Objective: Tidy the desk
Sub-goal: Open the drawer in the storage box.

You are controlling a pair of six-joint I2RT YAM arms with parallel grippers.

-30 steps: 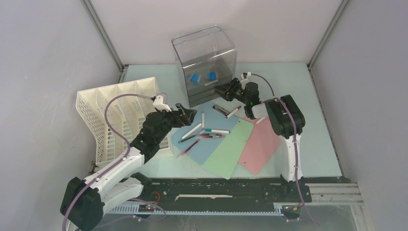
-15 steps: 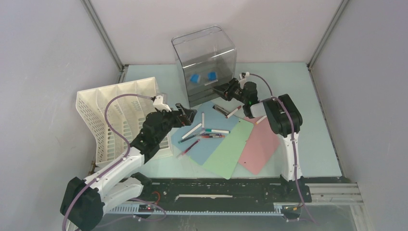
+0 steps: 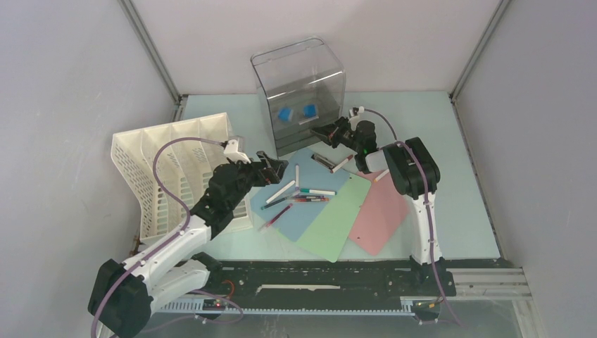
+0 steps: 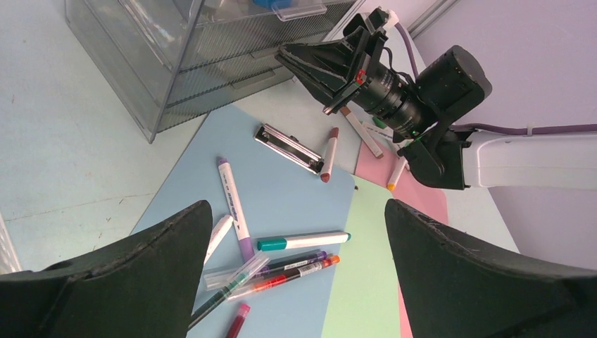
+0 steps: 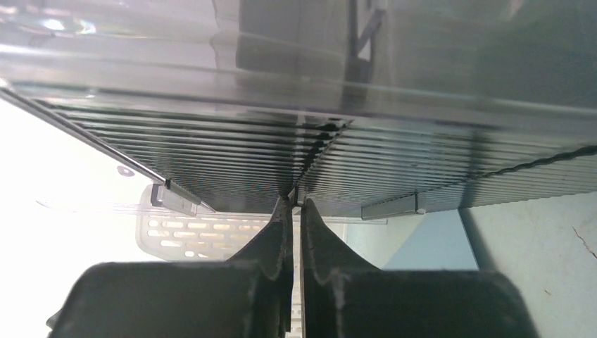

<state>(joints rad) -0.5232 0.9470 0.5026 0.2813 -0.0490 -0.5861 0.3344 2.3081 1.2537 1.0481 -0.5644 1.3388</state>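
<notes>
Looking down from above, you see the desk [image 3: 464, 176], a pale mint-green tabletop with grey walls around it, filling the middle of the overhead view. A clear plastic drawer box [image 3: 299, 84] stands at the back centre, with two small blue items [image 3: 285, 113] inside it. A white slotted file rack [image 3: 176, 162] sits on the left side.

Three sheets lie fanned in front of the box: a blue sheet [image 3: 296, 218], a green sheet [image 3: 334, 225] and a pink sheet [image 3: 380, 215], each overlapping the next. Pens and markers are scattered on the blue one. Among them are a teal-capped marker [image 4: 303, 241], a purple-capped pen [image 4: 234, 208], a red-capped marker [image 4: 328, 144] and a flat metal clip [image 4: 288, 148].

Your right gripper [image 3: 318, 131] reaches to the lower front of the drawer box. Its fingers [image 5: 278, 232] are pressed together, leaving only a thin line between them, and their tips sit against the ribbed drawer front. Whether anything is caught between them cannot be told.

Your left gripper [image 3: 278, 166] hangs above the near left edge of the blue sheet, just beside the file rack. Its two black fingers [image 4: 127, 282] are spread wide and hold nothing; the loose pens show between them in the wrist view.
</notes>
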